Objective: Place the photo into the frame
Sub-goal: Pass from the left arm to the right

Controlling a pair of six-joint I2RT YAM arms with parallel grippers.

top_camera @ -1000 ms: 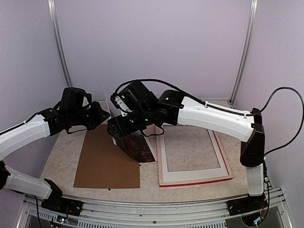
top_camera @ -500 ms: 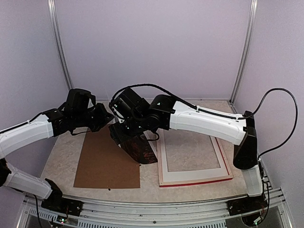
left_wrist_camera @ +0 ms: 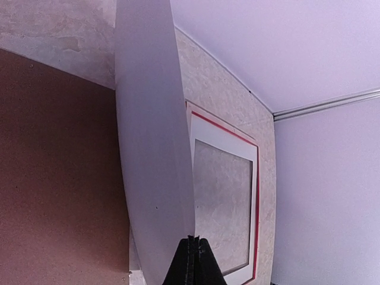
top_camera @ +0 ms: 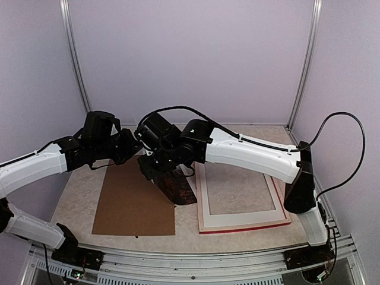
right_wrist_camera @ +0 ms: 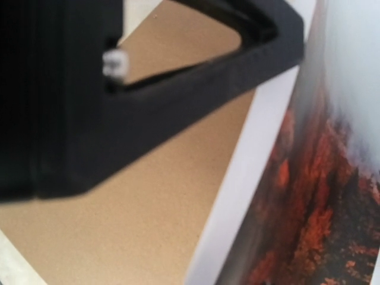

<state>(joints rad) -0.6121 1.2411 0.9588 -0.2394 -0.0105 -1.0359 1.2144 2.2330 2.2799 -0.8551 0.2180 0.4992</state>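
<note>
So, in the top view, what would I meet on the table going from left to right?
brown board → photo → frame

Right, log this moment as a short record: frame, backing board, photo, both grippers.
frame: flat on the table, pale face up, red outer edge, table showing through its opening
backing board: flat, left of the frame
photo: tilted up, dark red end low between board and frame, pale end raised
left gripper: shut on the photo's pale edge
right gripper: at the photo's upper part; open or shut cannot be told
</note>
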